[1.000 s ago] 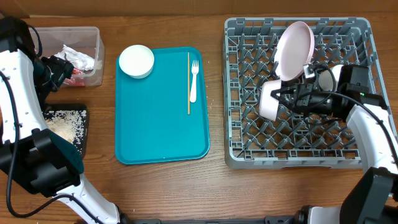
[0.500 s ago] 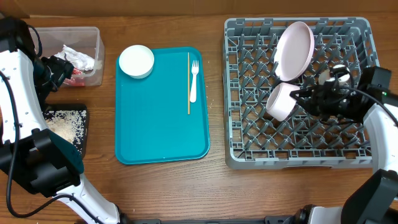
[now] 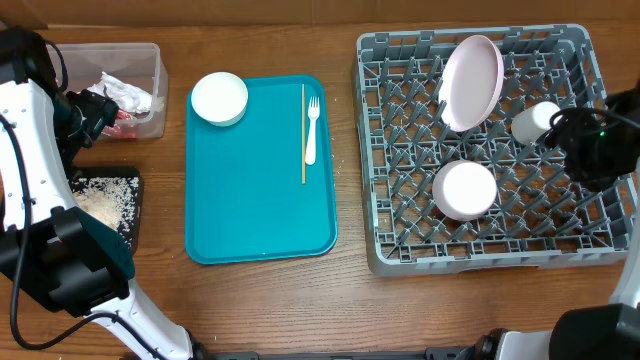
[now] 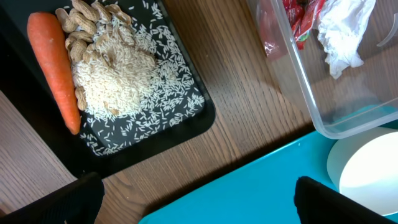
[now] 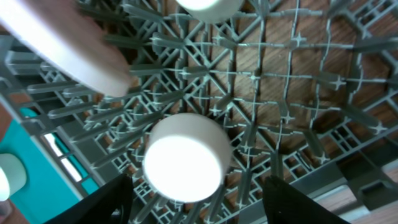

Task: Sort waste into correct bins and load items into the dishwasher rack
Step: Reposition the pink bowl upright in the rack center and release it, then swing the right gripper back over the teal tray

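Left of the teal tray (image 3: 260,200), near side: black tray (image 4: 200,116). Overhead it is largely hidden under the left arm; the wrist view shows more of the contents.
- Carrot (image 4: 55,68) lies along the black tray's edge farthest from the clear tub. Its long axis follows that edge and the thin tip points to the bottom of the wrist view.
- Grainy food scraps (image 4: 118,74) are heaped just beside the carrot, with loose grains scattered over the tray floor.
- Left gripper (image 4: 198,186) hovers over the table left of the teal tray, jaws wide, nothing between them.

Left of the teal tray, far side: clear tub (image 3: 150,60), partly covered by the arm. The red wrapper (image 4: 298,18) and white napkin (image 4: 339,31) are inside, both cut off by the frame edge.

On the teal tray:
- Small bowl (image 3: 219,98) sits at the far left corner.
- Wooden stick (image 3: 303,130) lies towards the right side, long axis far to near.
- Fork (image 3: 311,130) lies just beside it and parallel, tines at the far end.

Right of the teal tray: dishwasher rack (image 3: 400,255).
- Second bowl (image 3: 465,190) sits among the pegs with a round face upward; mouth or base, cannot tell.
- Plate (image 3: 472,82) stands on edge, leaning.
- Cup (image 3: 535,120) is partly hidden by the right arm.
- Right gripper (image 5: 198,183) is above the rack's right side, jaws apart and empty.
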